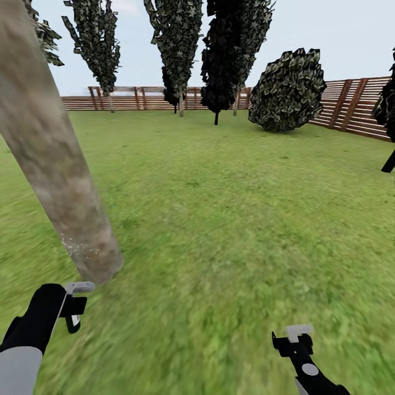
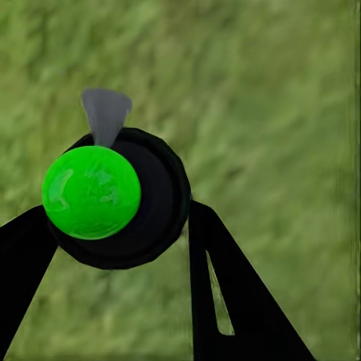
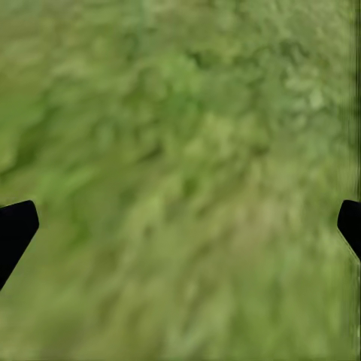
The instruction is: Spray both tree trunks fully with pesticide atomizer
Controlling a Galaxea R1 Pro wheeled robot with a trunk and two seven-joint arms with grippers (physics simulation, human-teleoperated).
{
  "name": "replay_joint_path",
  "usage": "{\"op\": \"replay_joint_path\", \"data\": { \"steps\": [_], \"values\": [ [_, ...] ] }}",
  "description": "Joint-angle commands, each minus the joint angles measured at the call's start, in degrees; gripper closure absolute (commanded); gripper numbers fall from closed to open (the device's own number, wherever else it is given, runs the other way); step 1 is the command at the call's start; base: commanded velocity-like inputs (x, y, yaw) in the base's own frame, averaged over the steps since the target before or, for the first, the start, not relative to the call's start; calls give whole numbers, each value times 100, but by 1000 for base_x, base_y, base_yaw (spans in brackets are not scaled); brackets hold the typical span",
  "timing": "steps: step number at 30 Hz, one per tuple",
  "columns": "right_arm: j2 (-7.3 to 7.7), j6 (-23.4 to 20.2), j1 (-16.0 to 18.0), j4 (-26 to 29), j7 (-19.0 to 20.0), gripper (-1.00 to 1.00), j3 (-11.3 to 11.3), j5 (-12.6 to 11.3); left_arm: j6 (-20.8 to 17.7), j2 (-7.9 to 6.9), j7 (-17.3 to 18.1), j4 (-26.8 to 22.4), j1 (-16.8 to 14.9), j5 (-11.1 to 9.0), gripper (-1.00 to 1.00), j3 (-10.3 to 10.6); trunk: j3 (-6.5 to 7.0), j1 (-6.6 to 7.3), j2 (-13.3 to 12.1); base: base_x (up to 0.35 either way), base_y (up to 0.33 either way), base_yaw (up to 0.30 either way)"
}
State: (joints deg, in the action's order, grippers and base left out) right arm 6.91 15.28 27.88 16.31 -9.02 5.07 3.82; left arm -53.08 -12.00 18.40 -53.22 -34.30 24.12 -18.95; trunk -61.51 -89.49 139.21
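The pesticide atomizer [image 2: 113, 197] sits clamped in our left hand [image 2: 120, 248], its black fingers closed on either side of the round black body with the green cap facing the wrist camera and a grey nozzle poking out beyond it. In the head view that left hand hangs low, just in front of the base of the tree trunk [image 1: 49, 148], which leans across the frame and carries a faint pale speckling near its foot. Our right hand [image 3: 180, 226] hovers over the lawn [image 1: 236, 219] with its fingers spread wide and nothing between them. To spray well, we judge the nozzle should be turned toward the trunk, not down at the grass, then swept from base upward in slow passes.
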Motion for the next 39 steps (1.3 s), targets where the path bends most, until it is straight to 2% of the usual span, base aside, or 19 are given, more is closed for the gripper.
{"op": "replay_joint_path", "data": {
  "steps": [1,12,18,22,31,35,39],
  "values": [
    [3,0,5,-5,-60,-100,47,40,-20,3,59,-28,-19,60,100,-7,-5,1,2,0,-273,7],
    [3,-6,5,-5,-59,-100,46,40,-68,5,68,-71,-141,49,100,9,-5,1,2,106,-196,222],
    [3,-8,2,-7,-62,-100,45,40,-240,4,96,-118,-778,45,100,12,-5,1,2,10,-7,277],
    [3,-7,1,-6,-61,-100,39,40,-326,20,112,-164,-919,41,100,11,-5,1,2,0,0,277],
    [5,1,6,-10,-64,-100,38,48,-334,31,127,-364,-890,32,100,5,-5,1,2,47,-43,49],
    [9,1,5,-14,-64,-100,38,49,-327,136,121,-365,-888,39,100,5,-5,1,2,195,-194,0],
    [7,-2,4,-14,-64,-100,38,49,-326,167,120,-366,-890,40,100,13,-5,1,2,202,-201,0]
  ]
}}
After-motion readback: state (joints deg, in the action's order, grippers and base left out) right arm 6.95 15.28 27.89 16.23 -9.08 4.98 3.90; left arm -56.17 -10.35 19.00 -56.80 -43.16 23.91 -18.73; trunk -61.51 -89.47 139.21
